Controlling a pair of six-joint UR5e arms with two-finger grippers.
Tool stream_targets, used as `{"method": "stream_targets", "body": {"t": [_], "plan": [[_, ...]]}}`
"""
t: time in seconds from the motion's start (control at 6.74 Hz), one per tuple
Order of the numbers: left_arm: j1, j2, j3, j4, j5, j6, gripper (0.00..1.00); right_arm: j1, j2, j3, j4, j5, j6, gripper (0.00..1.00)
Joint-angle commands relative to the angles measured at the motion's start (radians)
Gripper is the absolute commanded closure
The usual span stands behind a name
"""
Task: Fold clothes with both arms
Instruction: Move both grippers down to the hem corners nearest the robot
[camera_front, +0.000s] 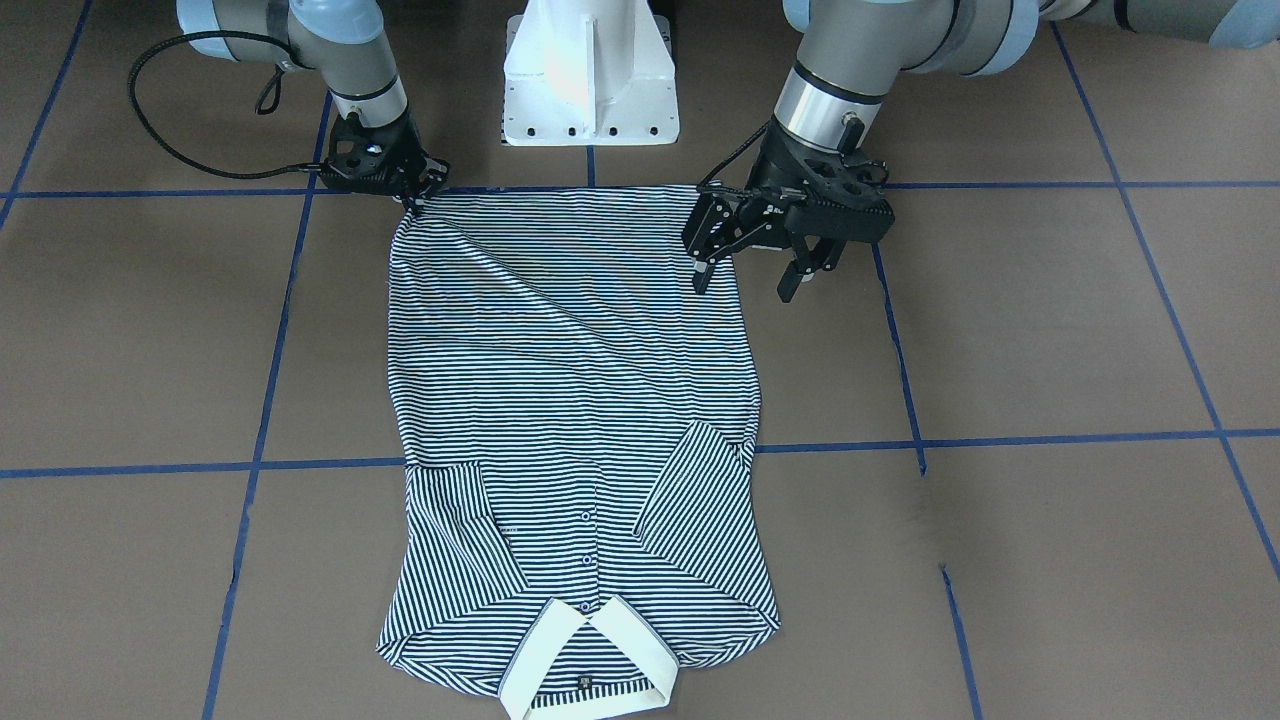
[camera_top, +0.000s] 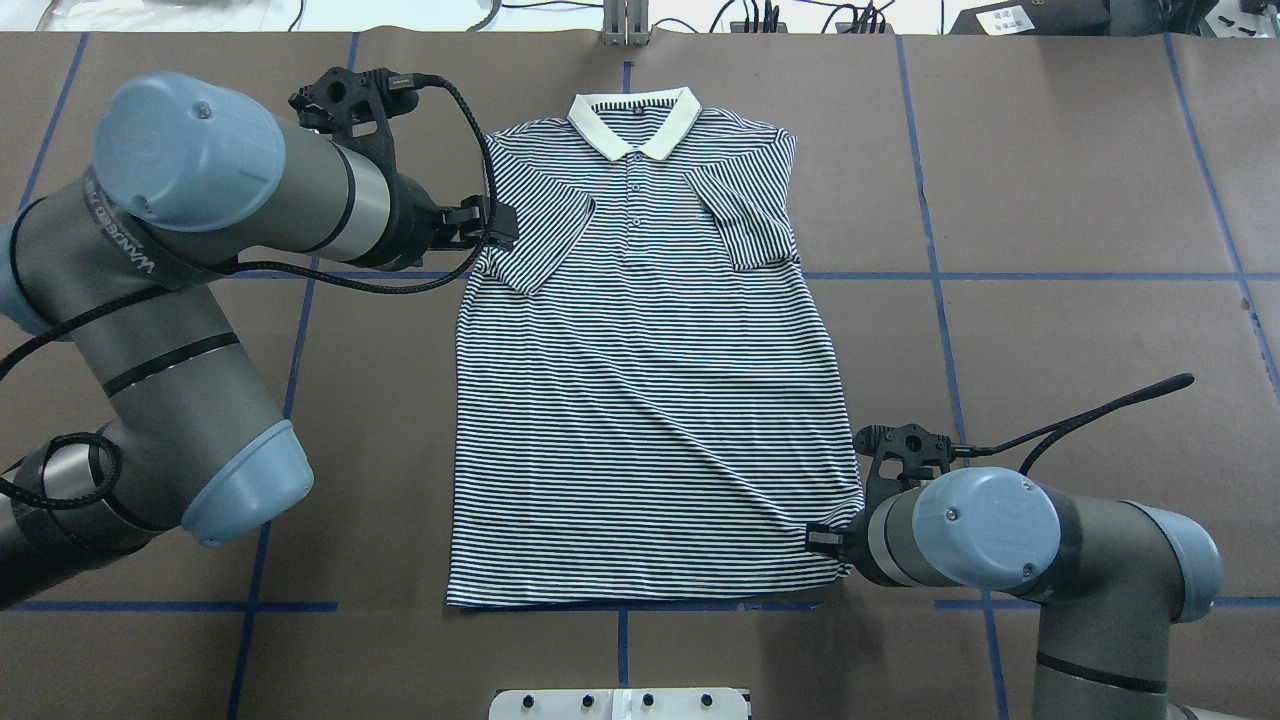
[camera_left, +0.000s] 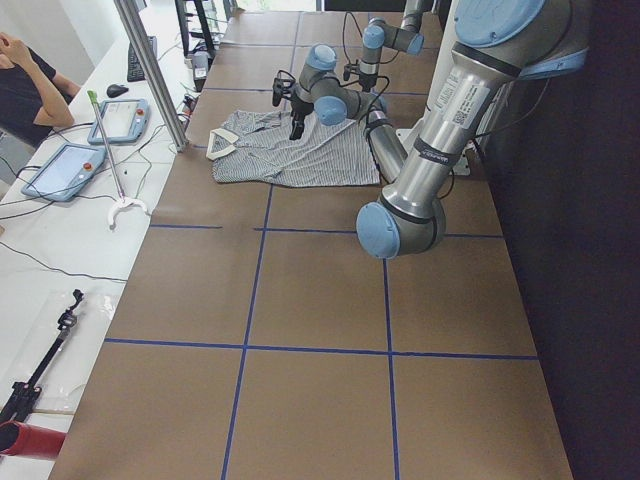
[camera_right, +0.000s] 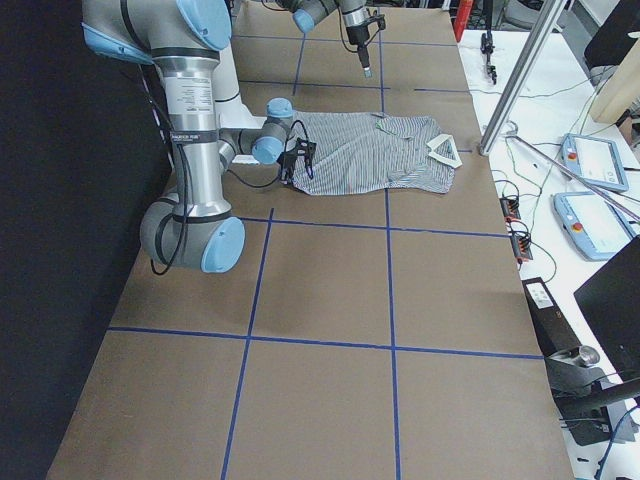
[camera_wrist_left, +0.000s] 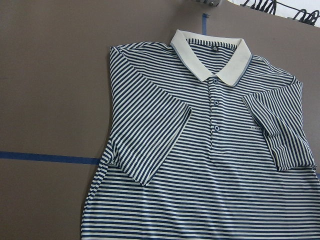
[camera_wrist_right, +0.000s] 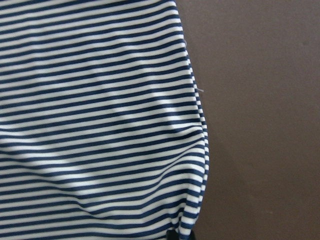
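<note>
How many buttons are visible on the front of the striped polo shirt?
3 on the polo shirt, in a line down its front: top button just under the collar, middle button, bottom button. Another could hide under the collar.

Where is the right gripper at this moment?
In the front-facing view the right gripper is at upper left, closed on a hem corner of the polo shirt, near the white pedestal base.

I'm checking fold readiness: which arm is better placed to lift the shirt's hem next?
Right. The right gripper already pinches a hem corner of the shirt; the left gripper hangs open, holding nothing.
</note>
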Motion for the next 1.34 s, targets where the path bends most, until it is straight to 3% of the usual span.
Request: {"method": "stream_targets", "body": {"t": [0.0, 0.3, 0.45, 0.59, 0.89, 1.19], "plan": [[0.006, 0.092, -0.044, 0.03, -0.007, -0.008, 0.0, 0.031, 0.004, 0.04, 0.003, 0.009, -0.007, 1.0], [0.1, 0.205, -0.082, 0.027, 0.025, -0.256, 0.0, 0.087, 0.011, 0.086, 0.007, 0.032, -0.01, 1.0], [0.236, 0.229, -0.075, 0.031, 0.131, -0.38, 0.0, 0.12, 0.012, 0.101, 0.013, 0.05, -0.01, 1.0], [0.337, 0.23, -0.064, 0.042, 0.166, -0.492, 0.0, 0.124, 0.017, 0.11, 0.013, 0.05, -0.01, 1.0], [0.471, 0.214, -0.058, 0.122, 0.203, -0.571, 0.0, 0.128, 0.018, 0.111, 0.013, 0.047, -0.01, 1.0], [0.507, 0.215, -0.058, 0.123, 0.204, -0.611, 0.0, 0.126, 0.02, 0.111, 0.013, 0.044, -0.01, 1.0]]}}
